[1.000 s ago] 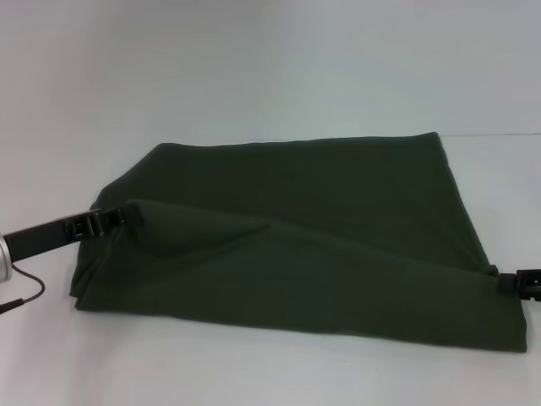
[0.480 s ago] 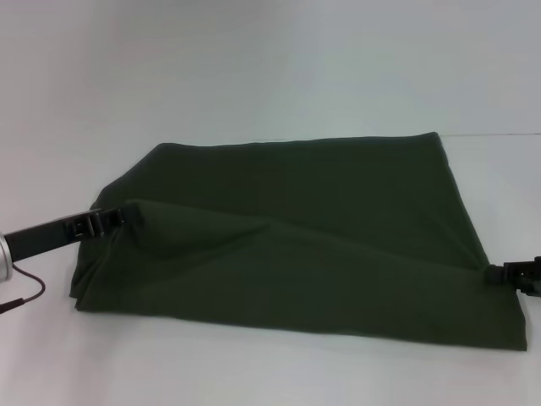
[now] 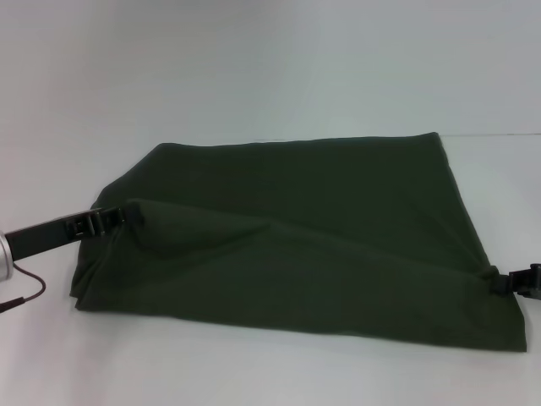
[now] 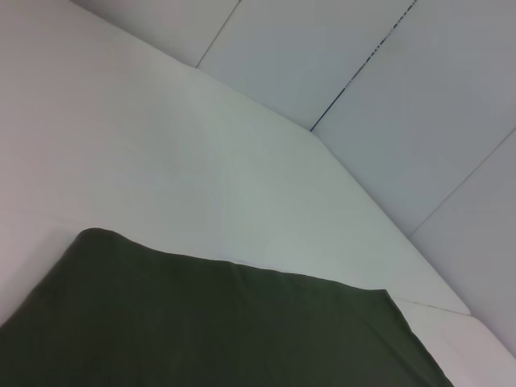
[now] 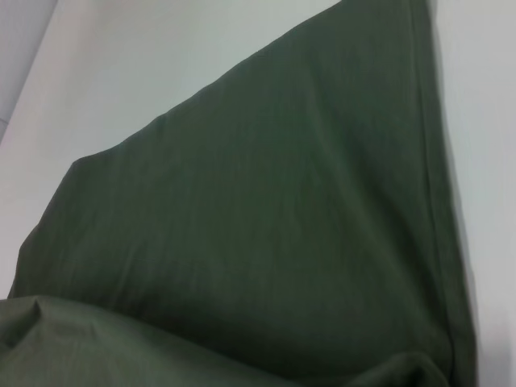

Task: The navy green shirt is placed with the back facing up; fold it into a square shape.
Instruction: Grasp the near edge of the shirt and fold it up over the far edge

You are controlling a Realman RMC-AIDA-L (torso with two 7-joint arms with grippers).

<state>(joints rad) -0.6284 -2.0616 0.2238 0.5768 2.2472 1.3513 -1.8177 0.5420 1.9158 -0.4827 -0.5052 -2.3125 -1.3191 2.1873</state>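
Head view: shirt (image 3: 296, 228) lies on the white counter (image 3: 254, 68), near edge raised in a fold; left claw (image 3: 127, 214) pinches its left corner, right claw (image 3: 500, 282) pinches its right edge. Left wrist view: shirt (image 4: 218, 322) on counter (image 4: 161, 161). Right wrist view: shirt (image 5: 266, 226) fills most.

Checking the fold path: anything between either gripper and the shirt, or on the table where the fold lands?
Nothing visible. The left gripper and right gripper are already at the navy green shirt, one at each side edge of its raised fold. The table shows nothing but the shirt.
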